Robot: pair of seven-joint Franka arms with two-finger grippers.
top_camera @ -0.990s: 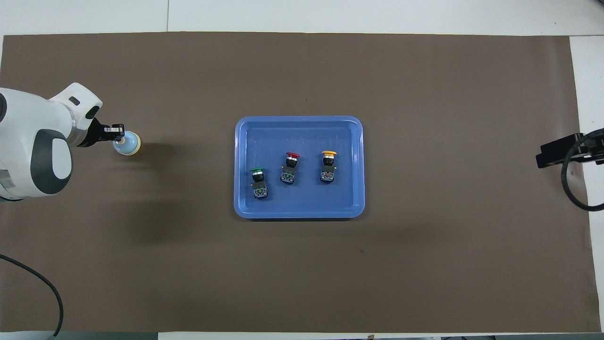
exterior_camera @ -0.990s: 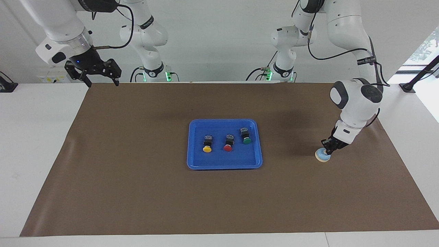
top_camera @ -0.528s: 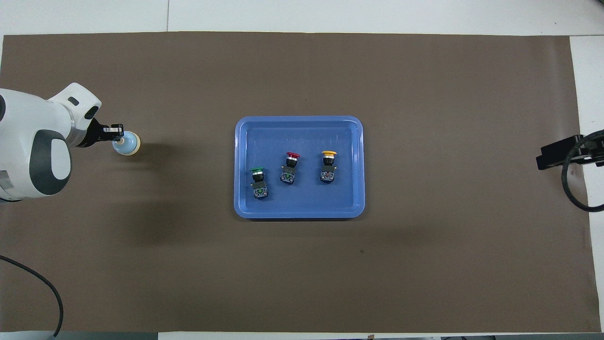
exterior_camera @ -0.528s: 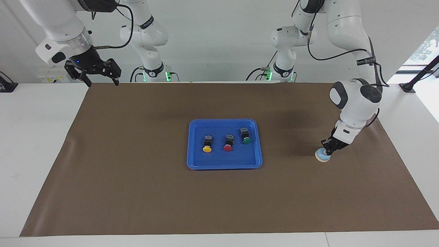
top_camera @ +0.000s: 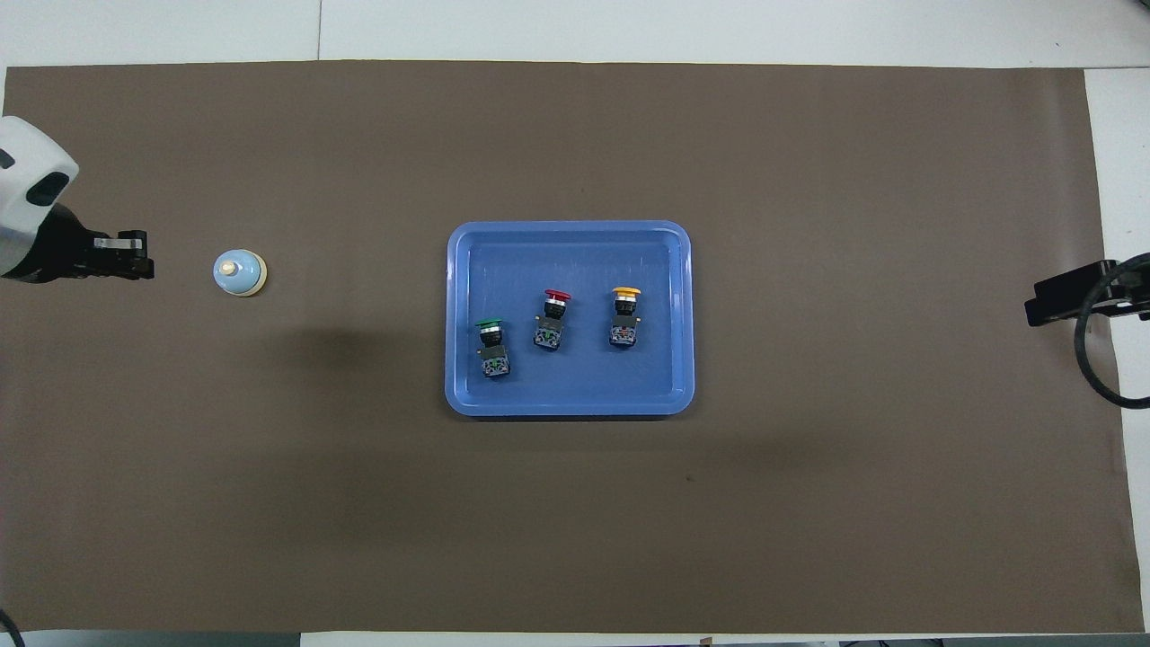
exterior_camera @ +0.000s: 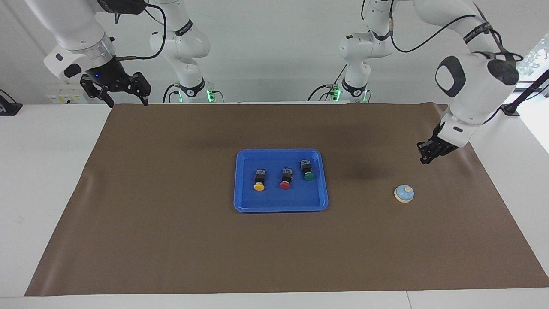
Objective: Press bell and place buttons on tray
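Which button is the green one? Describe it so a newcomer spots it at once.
Find the blue tray at the middle of the brown mat. Three buttons lie in it; the green button is the end one toward the left arm, nearest the robots.

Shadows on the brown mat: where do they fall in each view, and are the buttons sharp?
Facing view: a soft dark patch lies between the tray and the bell; the buttons look sharp. Overhead view: a diffuse shadow sits nearer the robots than the bell; no glare on the mat.
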